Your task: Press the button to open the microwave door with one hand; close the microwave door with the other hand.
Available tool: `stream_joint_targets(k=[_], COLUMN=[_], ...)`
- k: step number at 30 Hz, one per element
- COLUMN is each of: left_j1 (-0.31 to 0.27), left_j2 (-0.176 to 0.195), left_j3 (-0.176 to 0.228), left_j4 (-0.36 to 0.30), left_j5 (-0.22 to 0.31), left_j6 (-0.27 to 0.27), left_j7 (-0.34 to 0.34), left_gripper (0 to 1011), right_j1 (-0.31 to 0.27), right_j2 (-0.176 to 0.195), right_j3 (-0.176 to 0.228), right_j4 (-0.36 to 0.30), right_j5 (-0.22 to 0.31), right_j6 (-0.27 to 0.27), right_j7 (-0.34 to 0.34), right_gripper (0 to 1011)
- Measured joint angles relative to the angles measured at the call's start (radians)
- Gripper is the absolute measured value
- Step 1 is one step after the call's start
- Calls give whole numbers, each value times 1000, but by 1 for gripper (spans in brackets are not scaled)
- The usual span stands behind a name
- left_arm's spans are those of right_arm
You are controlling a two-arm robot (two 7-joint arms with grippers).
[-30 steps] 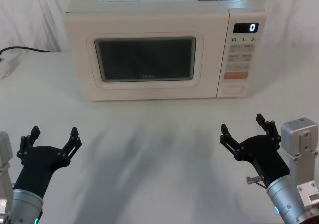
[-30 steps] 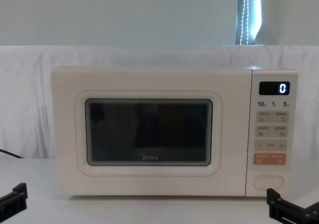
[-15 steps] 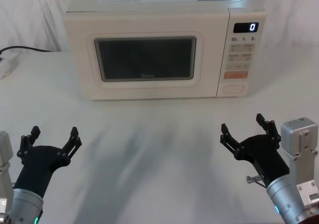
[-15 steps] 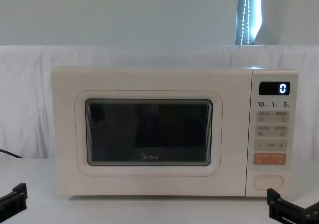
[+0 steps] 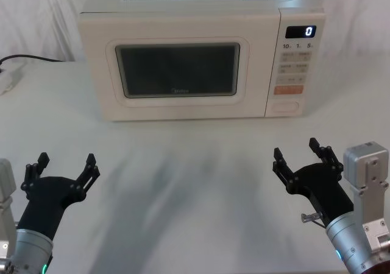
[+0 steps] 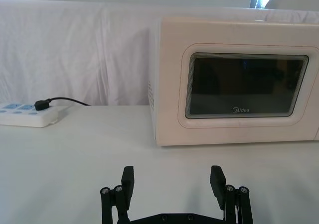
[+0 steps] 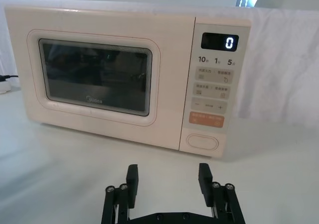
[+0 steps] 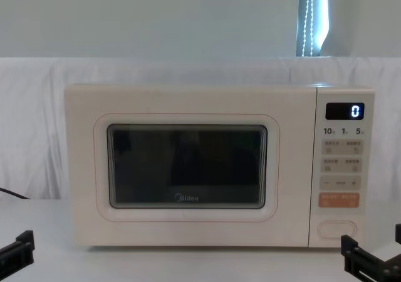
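Observation:
A cream microwave stands at the back of the table, its microwave door point(image 5: 177, 73) point(image 8: 187, 168) point(image 7: 94, 77) point(image 6: 246, 87) shut flush with the body. The button point(image 5: 285, 108) point(image 8: 337, 229) point(image 7: 202, 141), a wide oval cream key, sits lowest on the control panel under an orange key. My right gripper point(image 5: 297, 156) point(image 7: 167, 178) hovers open over the table in front of the panel, well short of it. My left gripper point(image 5: 64, 165) point(image 6: 172, 178) is open at the near left, far from the door.
A white power strip point(image 6: 27, 115) with a black cable point(image 5: 30, 59) lies at the far left of the white table point(image 5: 195, 164). White cloth hangs behind the microwave. Bare tabletop lies between the grippers and the microwave's front.
The right gripper has started to close slightly. The left gripper and the microwave look unchanged.

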Motion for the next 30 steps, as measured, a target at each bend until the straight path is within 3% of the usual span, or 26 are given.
stream_joint_targets(k=[25, 30], left_j1=[0, 0], left_j2=[0, 0], left_j3=[0, 0], left_j4=[0, 0], left_j5=[0, 0], left_j6=[0, 0], left_j7=[0, 0], left_gripper=[1001, 1001], right_j1=[0, 0], right_j2=[0, 0], right_j3=[0, 0], right_j4=[0, 0], right_j5=[0, 0], right_j6=[0, 0], right_j7=[0, 0], right_gripper=[46, 0])
